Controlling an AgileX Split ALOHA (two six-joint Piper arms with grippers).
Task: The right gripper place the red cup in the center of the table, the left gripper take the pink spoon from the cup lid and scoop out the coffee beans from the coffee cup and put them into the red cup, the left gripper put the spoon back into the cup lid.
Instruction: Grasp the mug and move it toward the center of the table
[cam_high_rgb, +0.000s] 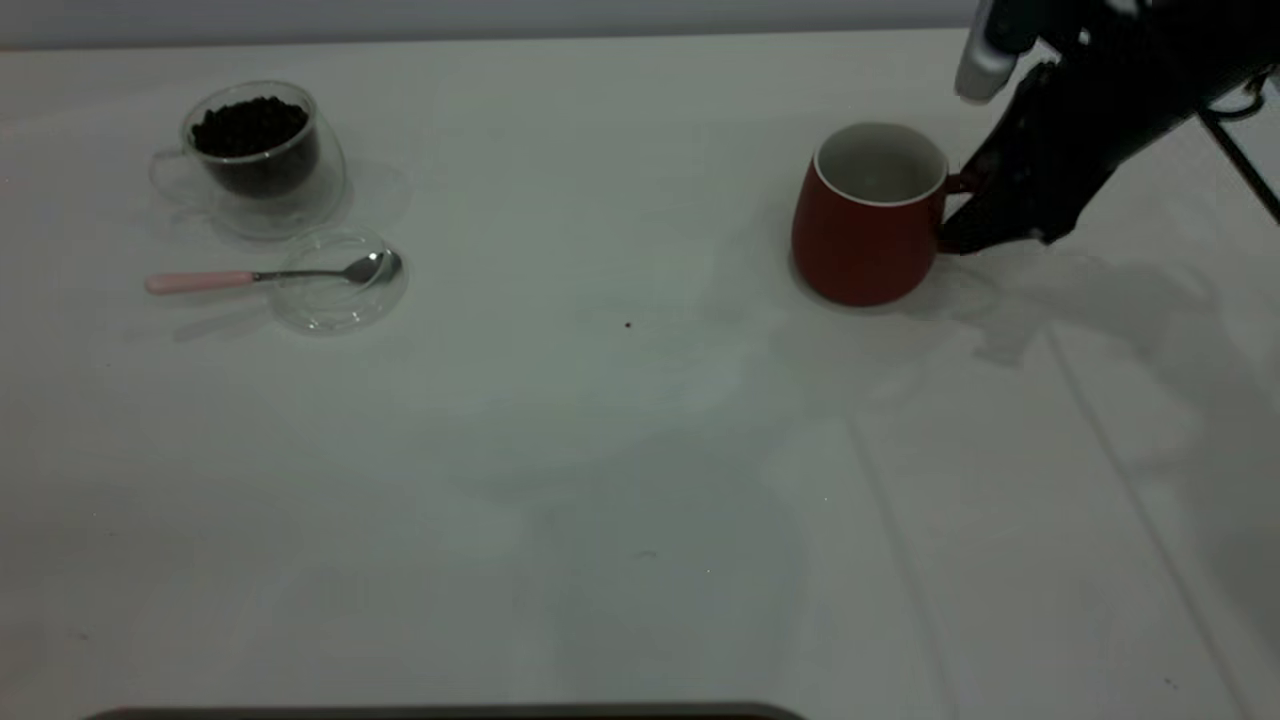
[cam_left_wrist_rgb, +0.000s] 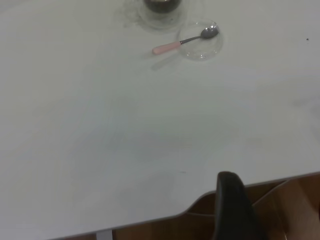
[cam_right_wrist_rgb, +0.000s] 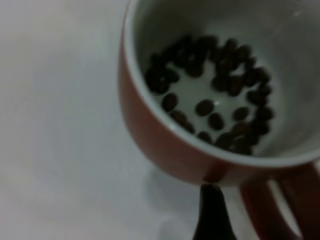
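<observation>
**Gripping the red cup by its handle: what you would be moving and what is in it**

Your right gripper (cam_high_rgb: 965, 215) sits at the handle side of the red cup (cam_high_rgb: 868, 218), on the right part of the table (cam_high_rgb: 620, 480) and well away from the middle. One dark finger (cam_right_wrist_rgb: 212, 212) shows just beside the handle in the right wrist view, but the jaws have not closed on the handle.

Treat the cup as a stiff, fairly heavy ceramic piece with a rounded body that offers the jaws no flat face. The loop handle is probably your only sound hold; take it squarely, because a hold off to one side would likely let the cup swing and tip.

The cup is not empty: a loose scatter of dark beans (cam_right_wrist_rgb: 215, 95) lies on its white floor. They will roll, so carry it level and set it down gently.

On the far left the coffee cup (cam_high_rgb: 262, 158) stands upright, filled nearly to the brim with coffee beans (cam_high_rgb: 248, 125). It is thin glass, smooth and fragile. Just in front of it lies the cup lid (cam_high_rgb: 340, 282), with the pink spoon (cam_high_rgb: 275, 275) resting across it, bowl on the lid and pink handle pointing outward over the table. The spoon is light and slim; its handle looks the easier part to pinch.

Your left gripper (cam_left_wrist_rgb: 235, 210) is parked near the table edge, one dark finger visible.
</observation>
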